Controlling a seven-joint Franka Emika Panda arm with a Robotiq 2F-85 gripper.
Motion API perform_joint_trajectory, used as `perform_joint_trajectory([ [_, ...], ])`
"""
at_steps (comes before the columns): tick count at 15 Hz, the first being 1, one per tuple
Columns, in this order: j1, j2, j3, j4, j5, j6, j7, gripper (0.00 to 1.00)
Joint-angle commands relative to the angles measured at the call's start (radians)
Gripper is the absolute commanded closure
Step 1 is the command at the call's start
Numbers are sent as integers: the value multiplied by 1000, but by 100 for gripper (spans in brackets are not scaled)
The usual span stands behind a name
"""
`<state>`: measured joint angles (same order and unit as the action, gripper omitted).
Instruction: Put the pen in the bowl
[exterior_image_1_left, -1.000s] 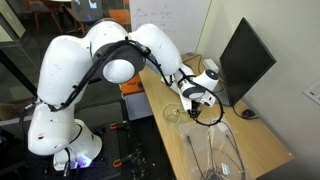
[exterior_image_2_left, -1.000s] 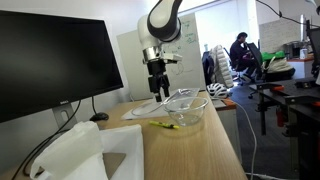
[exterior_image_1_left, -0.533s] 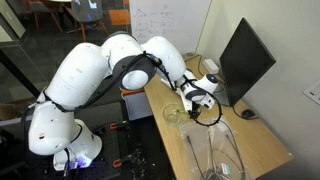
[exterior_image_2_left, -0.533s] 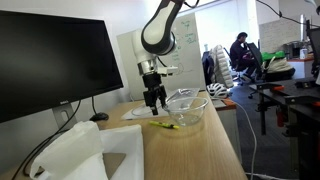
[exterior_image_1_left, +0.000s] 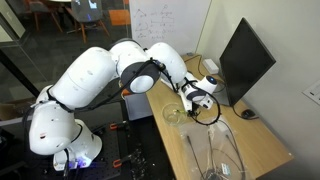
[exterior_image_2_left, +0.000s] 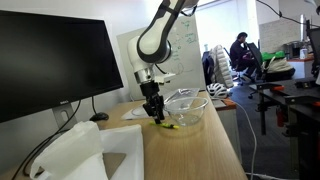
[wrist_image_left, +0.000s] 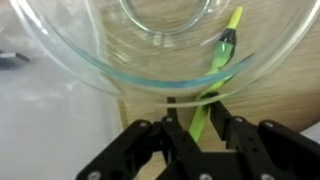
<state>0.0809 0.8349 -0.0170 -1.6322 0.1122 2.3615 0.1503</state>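
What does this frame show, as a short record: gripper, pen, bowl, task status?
gripper: open, low over the desk, fingers either side of the pen
pen: green, lying on the desk, far end seen through a glass rim in the wrist view
bowl: small, clear, on the desk, no pen inside
task status: pen not yet grasped

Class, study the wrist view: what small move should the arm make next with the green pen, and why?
Probably close the gripper on the slim green pen. Its black fingers stand open on either side of the pen's shaft, which lies on the wooden table by the clear glass bowl; nothing is gripped yet.
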Motion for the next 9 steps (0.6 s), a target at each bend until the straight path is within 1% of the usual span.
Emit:
perform_joint_trajectory([
  [1,23,28,-20,55,-35,-54,61,84],
  [3,26,39,-19,64,-42,-58,65,99],
  [4,30,42,-21,67,-44,-56,78,100],
  [6,34,46,-23,72,-51,-62,81,96],
  [9,34,42,-23,71,-56,-61,84,96],
])
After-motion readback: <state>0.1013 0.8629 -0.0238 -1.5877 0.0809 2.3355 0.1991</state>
